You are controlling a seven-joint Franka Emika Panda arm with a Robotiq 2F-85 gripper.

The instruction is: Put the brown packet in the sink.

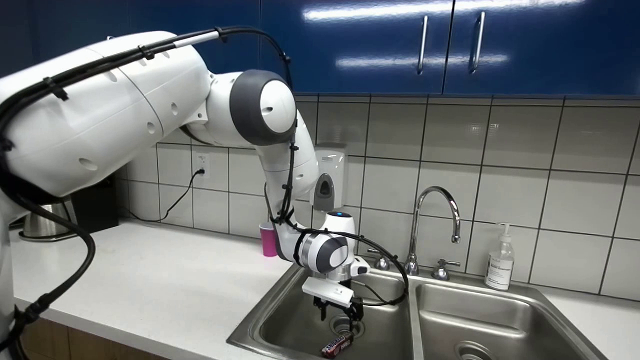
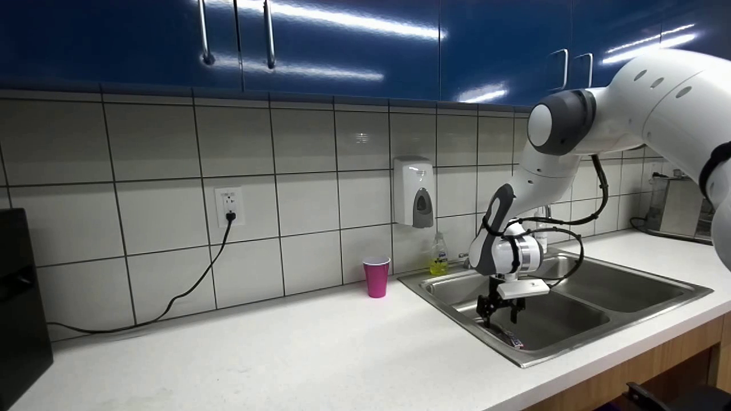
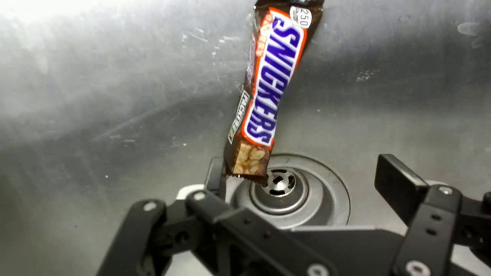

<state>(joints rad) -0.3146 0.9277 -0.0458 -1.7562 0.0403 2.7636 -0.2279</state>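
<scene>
The brown packet, a Snickers bar (image 3: 270, 84), lies in the left basin of the steel sink (image 1: 250, 330), beside the round drain. It also shows in both exterior views (image 1: 338, 345) (image 2: 511, 339). My gripper (image 3: 307, 176) is open and empty, low inside the same basin over the drain. The packet's near end is beside the left finger in the wrist view; I cannot tell whether they touch. The right finger is well apart from it. The gripper (image 1: 338, 315) also shows in both exterior views (image 2: 501, 319). The sink rim (image 2: 465, 321) surrounds it.
The basin divider (image 1: 415, 320) stands beside the gripper. A chrome faucet (image 1: 415, 225) and a clear pump bottle (image 1: 500, 265) stand behind the sink. A pink cup (image 2: 376, 278) and a yellow soap bottle (image 2: 438, 260) stand near its corner. A dispenser (image 2: 413, 191) hangs on the wall.
</scene>
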